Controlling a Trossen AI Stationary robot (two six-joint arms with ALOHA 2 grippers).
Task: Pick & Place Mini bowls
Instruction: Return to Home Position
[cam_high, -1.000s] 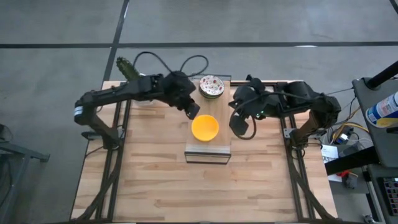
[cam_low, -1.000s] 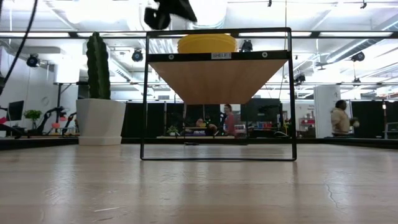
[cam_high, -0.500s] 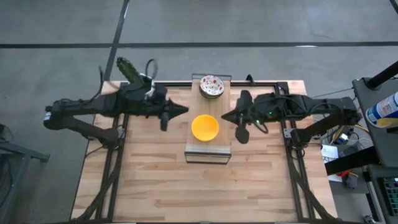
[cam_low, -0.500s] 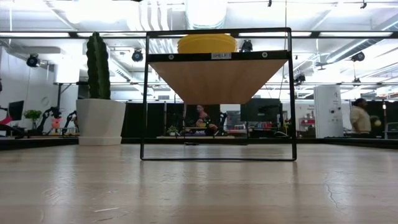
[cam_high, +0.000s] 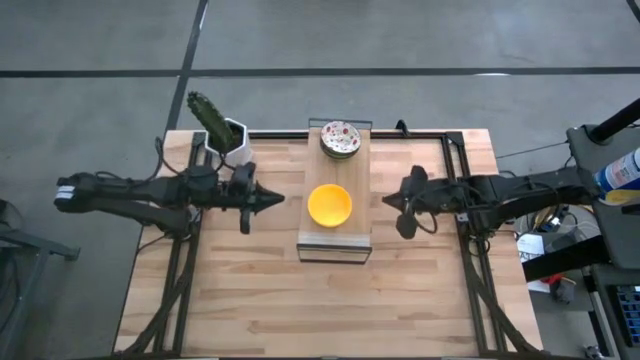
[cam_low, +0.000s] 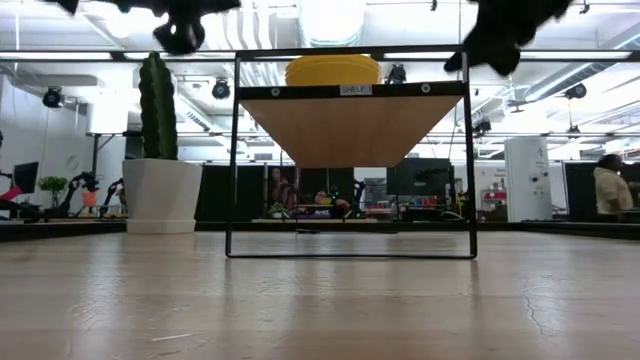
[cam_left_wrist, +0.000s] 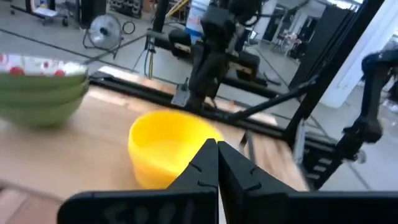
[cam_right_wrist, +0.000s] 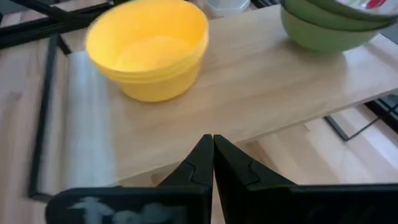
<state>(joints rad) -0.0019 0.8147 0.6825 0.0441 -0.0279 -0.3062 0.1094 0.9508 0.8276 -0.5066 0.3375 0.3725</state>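
A stack of yellow mini bowls (cam_high: 329, 205) stands on its base in the middle of a small raised wooden shelf (cam_high: 335, 240). A stack of speckled mini bowls (cam_high: 340, 139), white and red inside and green outside, stands at the shelf's far end. My left gripper (cam_high: 277, 198) is shut and hovers level to the left of the yellow bowls (cam_left_wrist: 166, 146), pointing at them. My right gripper (cam_high: 387, 199) is shut and hovers to their right (cam_right_wrist: 149, 56), also pointing at them. Neither touches anything. The speckled stack shows in both wrist views (cam_left_wrist: 40, 93) (cam_right_wrist: 329, 25).
A white planter with a green cactus (cam_high: 222, 135) stands at the table's far left corner (cam_low: 160, 190). The shelf rests on a black wire frame (cam_low: 350, 150), well above the tabletop. Bare wooden tabletop (cam_high: 330, 310) lies toward the near edge. People move in the room behind.
Both arms have drawn back from the shelf and stretched out level. My left gripper moved from beside the yellow bowls toward the table's left edge; my right gripper moved toward the right edge. The bowls have stayed where they were.
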